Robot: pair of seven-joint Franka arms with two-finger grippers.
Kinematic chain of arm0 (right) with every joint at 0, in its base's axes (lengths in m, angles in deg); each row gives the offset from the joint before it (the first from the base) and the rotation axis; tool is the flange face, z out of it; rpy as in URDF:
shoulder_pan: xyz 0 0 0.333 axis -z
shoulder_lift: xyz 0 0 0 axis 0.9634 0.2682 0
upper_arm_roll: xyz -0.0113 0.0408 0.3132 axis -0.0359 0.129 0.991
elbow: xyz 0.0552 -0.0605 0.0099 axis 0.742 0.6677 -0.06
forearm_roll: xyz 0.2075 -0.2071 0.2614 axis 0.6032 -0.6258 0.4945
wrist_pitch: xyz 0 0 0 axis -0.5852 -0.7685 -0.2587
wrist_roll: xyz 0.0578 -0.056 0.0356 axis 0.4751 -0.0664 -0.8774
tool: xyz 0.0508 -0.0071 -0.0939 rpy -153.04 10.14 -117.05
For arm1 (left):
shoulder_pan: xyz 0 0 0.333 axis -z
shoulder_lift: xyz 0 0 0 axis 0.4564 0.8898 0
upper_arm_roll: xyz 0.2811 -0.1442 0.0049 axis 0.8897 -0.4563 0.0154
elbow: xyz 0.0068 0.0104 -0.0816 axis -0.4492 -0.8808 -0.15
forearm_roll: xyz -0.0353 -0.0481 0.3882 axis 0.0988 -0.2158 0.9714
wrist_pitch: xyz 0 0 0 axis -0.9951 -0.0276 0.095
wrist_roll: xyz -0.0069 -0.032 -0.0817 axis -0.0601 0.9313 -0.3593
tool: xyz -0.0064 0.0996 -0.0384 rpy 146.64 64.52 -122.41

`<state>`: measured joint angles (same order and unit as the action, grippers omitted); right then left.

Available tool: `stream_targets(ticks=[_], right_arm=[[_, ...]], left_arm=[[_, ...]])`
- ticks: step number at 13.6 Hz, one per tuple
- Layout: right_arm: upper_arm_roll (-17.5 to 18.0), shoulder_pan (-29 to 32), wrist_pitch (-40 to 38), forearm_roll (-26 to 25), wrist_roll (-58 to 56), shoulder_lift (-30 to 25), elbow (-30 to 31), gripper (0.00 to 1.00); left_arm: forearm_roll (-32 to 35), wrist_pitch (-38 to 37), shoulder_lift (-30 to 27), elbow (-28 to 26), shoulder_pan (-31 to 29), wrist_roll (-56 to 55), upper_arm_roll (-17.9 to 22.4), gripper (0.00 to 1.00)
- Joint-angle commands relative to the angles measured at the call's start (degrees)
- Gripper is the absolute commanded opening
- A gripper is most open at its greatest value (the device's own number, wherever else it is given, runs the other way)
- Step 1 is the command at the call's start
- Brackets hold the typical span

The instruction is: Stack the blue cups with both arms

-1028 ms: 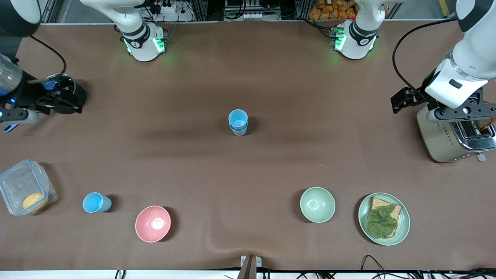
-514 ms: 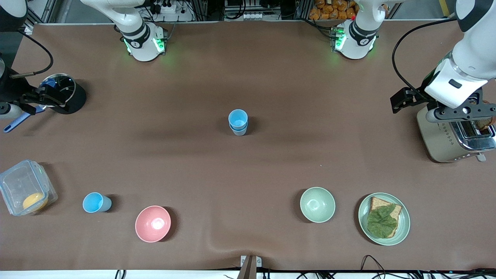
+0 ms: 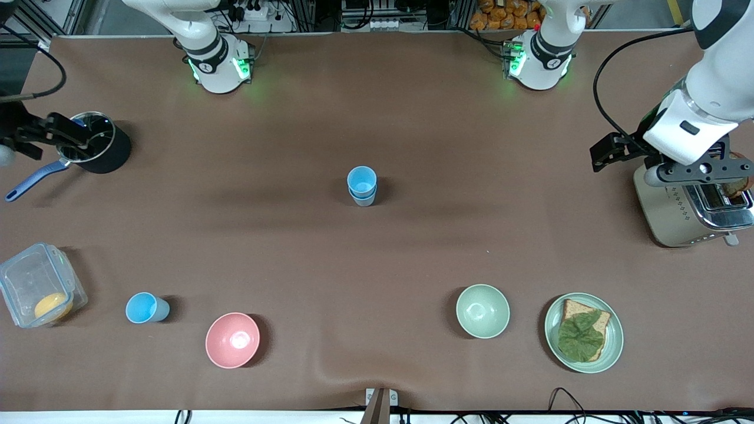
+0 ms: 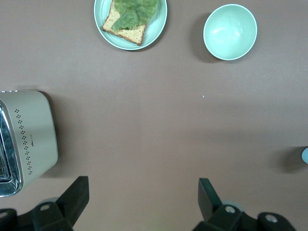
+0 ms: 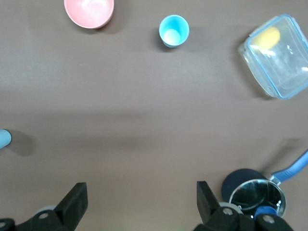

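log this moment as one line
stacked cups mid-table | lone cup beside pink bowl | left gripper open by toaster | right gripper open by pot

A long table covered in brown cloth (image 3: 412, 118) is seen. Two nested sky-blue plastic cups (image 3: 361, 186) stand mid-table. Along the camera-side edge are set a clear lidded plastic box (image 3: 38, 291), a single blue cup (image 3: 145, 308), a pink bowl (image 3: 232, 340), a pale green bowl (image 3: 482, 311) and a green plate of bread and lettuce (image 3: 583, 333). A black saucepan (image 3: 97, 149) and a beige toaster (image 3: 689, 212) occupy the ends.

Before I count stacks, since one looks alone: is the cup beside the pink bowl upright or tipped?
Upright: the lone cup shows its open mouth, as in the right wrist view.
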<state>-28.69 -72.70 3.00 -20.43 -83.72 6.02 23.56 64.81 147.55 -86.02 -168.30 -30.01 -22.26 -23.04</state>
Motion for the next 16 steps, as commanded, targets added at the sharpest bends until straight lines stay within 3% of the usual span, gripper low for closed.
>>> stream_targets(ticks=[1, 16], right_arm=[[0.6, 1.8, -3.0, -0.8, 1.1, -0.5, -1.4, 1.0], [0.6, 1.9, -3.1, -0.9, 0.8, -0.4, -1.5, 1.0]], left_arm=[[-1.5, 0.0, 0.4, 0.2, -0.1, 0.4, -0.1, 1.0], [-0.6, 0.1, 0.4, 0.4, 0.0, 1.2, 0.0, 1.0]])
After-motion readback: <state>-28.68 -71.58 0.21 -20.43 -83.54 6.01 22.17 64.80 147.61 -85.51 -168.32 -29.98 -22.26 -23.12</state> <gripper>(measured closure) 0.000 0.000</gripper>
